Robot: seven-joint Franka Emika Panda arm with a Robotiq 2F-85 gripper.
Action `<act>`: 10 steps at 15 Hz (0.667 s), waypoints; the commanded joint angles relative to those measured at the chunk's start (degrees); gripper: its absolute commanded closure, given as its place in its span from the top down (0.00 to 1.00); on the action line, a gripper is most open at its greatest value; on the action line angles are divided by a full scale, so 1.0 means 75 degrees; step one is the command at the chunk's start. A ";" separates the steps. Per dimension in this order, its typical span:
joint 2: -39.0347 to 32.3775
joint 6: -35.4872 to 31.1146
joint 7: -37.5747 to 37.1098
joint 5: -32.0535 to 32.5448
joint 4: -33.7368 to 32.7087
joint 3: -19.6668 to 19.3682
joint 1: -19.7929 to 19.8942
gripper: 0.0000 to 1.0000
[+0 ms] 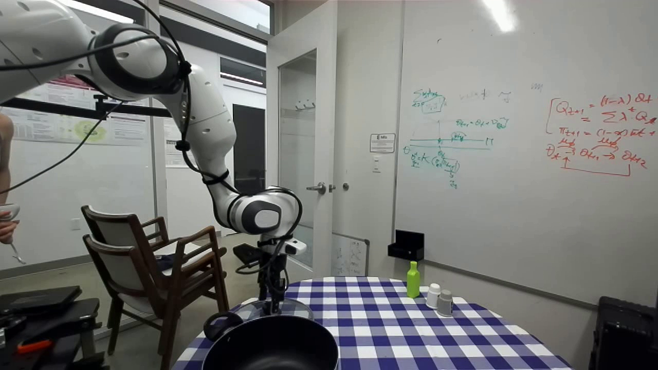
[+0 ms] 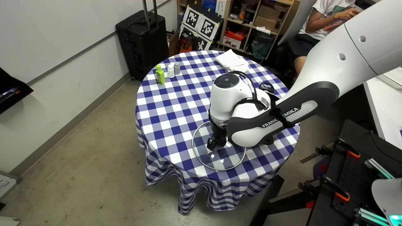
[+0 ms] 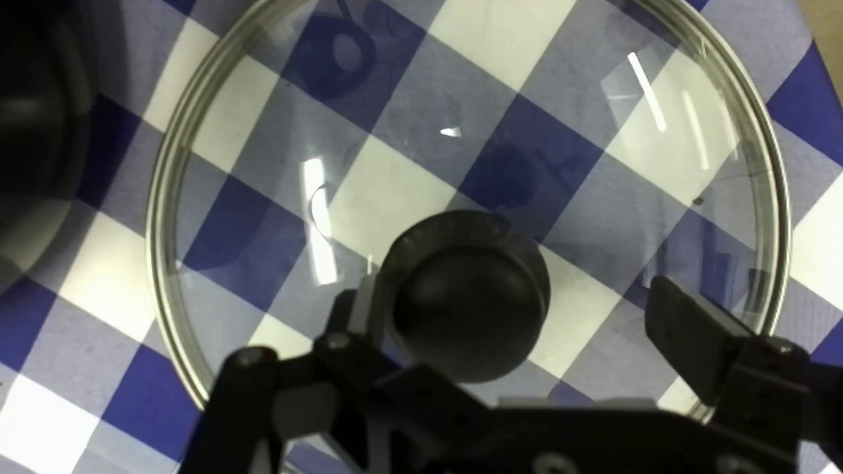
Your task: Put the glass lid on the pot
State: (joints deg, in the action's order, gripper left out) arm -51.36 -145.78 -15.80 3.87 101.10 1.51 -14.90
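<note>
The glass lid (image 3: 395, 191) lies flat on the checkered tablecloth with its dark knob (image 3: 471, 303) up. It also shows in both exterior views (image 1: 300, 308) (image 2: 221, 161). My gripper (image 3: 516, 293) is open around the knob. Its left finger in the wrist view is close against the knob, touching or nearly so. The right finger stands well apart from it. In the exterior views the gripper (image 1: 271, 307) (image 2: 212, 145) points down at the lid. The black pot (image 1: 272, 344) stands beside the lid, uncovered. The pot also shows at the wrist view's left edge (image 3: 39, 131); the arm mostly hides it in an exterior view.
A green bottle (image 1: 413, 281) (image 2: 160, 75), a white shaker (image 1: 433, 296) and a grey shaker (image 1: 445, 304) stand on the round table (image 2: 176, 125). A folded white cloth (image 2: 232, 61) lies near its edge. The pot's handle (image 1: 221, 325) sticks out close to the lid.
</note>
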 commanded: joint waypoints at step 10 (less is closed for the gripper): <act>-0.0090 0.0035 0.0169 -0.0018 -0.0168 -0.0171 0.0030 0.71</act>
State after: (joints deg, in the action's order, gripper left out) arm -51.39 -145.77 -15.79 3.98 100.88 0.26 -14.85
